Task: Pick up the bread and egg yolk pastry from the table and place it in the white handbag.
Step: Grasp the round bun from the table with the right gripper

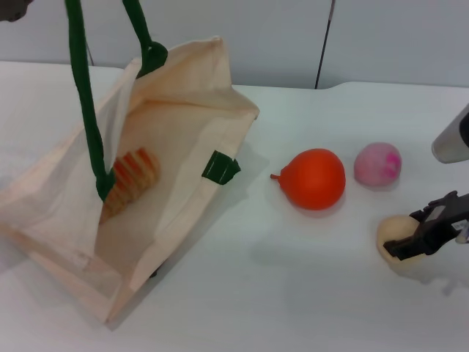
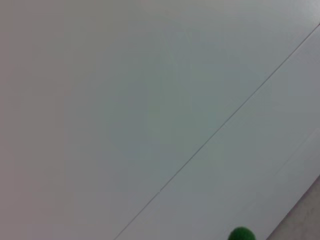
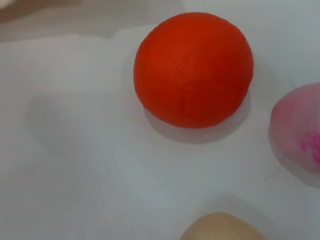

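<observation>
The white handbag (image 1: 183, 125) lies on the table at the left with its mouth held open. Its green rope handles (image 1: 82, 95) rise taut past the picture's top edge. A dark part of my left gripper (image 1: 11, 7) shows in the top left corner, and a green bit of handle (image 2: 241, 234) shows in the left wrist view. The striped bread (image 1: 133, 174) lies inside the bag. The pale egg yolk pastry (image 1: 394, 236) (image 3: 222, 227) rests on the table at the right. My right gripper (image 1: 423, 233) is open, low over the pastry's right side with its fingers on either side.
An orange pear-shaped fruit (image 1: 315, 178) (image 3: 194, 67) stands between the bag and the pastry. A pink-and-magenta ball (image 1: 377, 163) (image 3: 300, 132) sits just behind the pastry. The white table (image 1: 293, 293) runs to a grey wall at the back.
</observation>
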